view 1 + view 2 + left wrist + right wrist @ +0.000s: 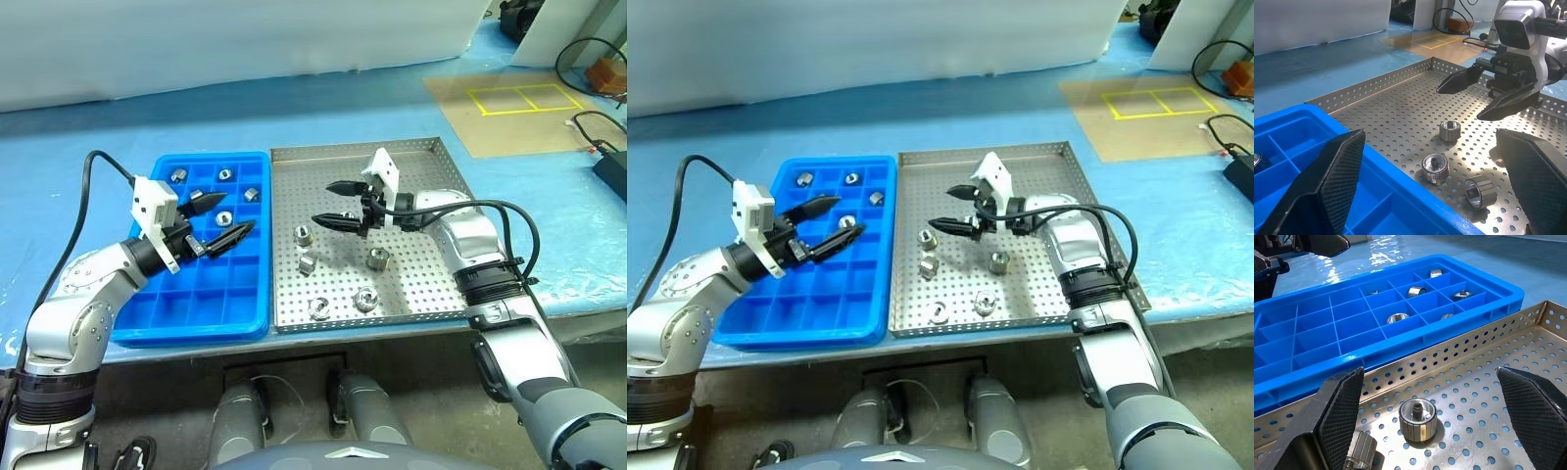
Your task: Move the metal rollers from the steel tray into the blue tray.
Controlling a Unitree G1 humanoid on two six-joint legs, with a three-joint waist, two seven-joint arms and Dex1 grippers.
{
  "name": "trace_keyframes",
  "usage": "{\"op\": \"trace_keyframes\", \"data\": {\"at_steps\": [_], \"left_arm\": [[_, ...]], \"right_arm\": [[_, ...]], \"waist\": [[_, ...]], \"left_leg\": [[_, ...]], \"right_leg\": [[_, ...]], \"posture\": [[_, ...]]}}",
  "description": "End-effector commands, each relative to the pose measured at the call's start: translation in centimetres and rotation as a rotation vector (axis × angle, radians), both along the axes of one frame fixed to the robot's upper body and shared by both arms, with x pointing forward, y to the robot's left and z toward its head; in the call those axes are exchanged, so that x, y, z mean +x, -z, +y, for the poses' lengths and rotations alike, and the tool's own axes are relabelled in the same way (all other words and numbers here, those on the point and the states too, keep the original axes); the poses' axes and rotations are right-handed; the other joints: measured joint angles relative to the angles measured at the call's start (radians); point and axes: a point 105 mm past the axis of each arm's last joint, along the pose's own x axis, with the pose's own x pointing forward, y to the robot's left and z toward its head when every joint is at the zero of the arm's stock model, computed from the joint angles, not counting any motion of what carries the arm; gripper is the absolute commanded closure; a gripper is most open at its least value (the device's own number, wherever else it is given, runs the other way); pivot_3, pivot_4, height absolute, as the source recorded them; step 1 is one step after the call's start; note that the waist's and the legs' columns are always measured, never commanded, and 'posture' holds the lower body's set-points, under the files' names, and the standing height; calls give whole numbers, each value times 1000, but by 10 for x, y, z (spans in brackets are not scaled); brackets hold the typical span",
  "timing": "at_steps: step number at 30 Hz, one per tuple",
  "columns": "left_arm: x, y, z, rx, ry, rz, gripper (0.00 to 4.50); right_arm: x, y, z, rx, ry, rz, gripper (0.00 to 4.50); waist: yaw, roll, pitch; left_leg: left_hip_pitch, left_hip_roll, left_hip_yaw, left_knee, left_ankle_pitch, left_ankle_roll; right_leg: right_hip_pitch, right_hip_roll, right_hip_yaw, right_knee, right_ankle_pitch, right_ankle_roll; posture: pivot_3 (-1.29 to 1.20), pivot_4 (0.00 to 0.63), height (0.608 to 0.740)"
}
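The metal rollers point(304, 234) are seen as small, shiny silver-grey cylinders with ribbed sides and a centre hole; six lie loose on the perforated floor of the steel tray point(431, 157), gathered in its near half: two close to the edge shared with the blue tray, one near the middle, two by the near rim, and one partly hidden behind the right gripper's fingers. Five more are seen in separate square compartments at the far end of the blue tray point(147, 328), which is set just beside the steel tray with long edges almost touching. The right gripper point(334, 204) is held above the steel tray, pointing toward the blue tray, its two black fingers spread wide apart with nothing between them; the roller nearest the shared edge lies just below and in front of its fingertips, untouched. The left gripper point(227, 218) is held over the middle of the blue tray, its fingers likewise wide apart and empty, pointing toward the steel tray, with the filled compartments just beyond it. Both trays are carried by a table point(323, 113) covered in light blue sheeting. Near the table's far right corner a brown board point(509, 108) marked with yellow tape rectangles is laid, and black cables point(588, 59) are seen beyond it. A white wall panel point(245, 39) is seen behind the table.
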Motion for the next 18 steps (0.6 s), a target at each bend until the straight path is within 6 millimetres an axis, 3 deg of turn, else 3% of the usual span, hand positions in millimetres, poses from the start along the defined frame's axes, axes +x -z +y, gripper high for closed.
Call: {"op": "trace_keyframes", "data": {"at_steps": [1, 18], "left_arm": [[-3, -10, -2, 0, 3, -46, 0], [-2, -7, -4, 10, 2, -25, 0]], "right_arm": [[-1, -13, 7, 11, -26, -52, 22], [-5, -8, 11, 21, -28, -45, 22]], "waist": [[0, 0, 0], [0, 0, 0]], "left_leg": [[0, 0, 0, 0, 0, 0], [0, 0, 0, 0, 0, 0]], "right_leg": [[0, 0, 0, 0, 0, 0], [0, 0, 0, 0, 0, 0]], "posture": [[-396, 150, 740], [-406, 150, 740]]}}
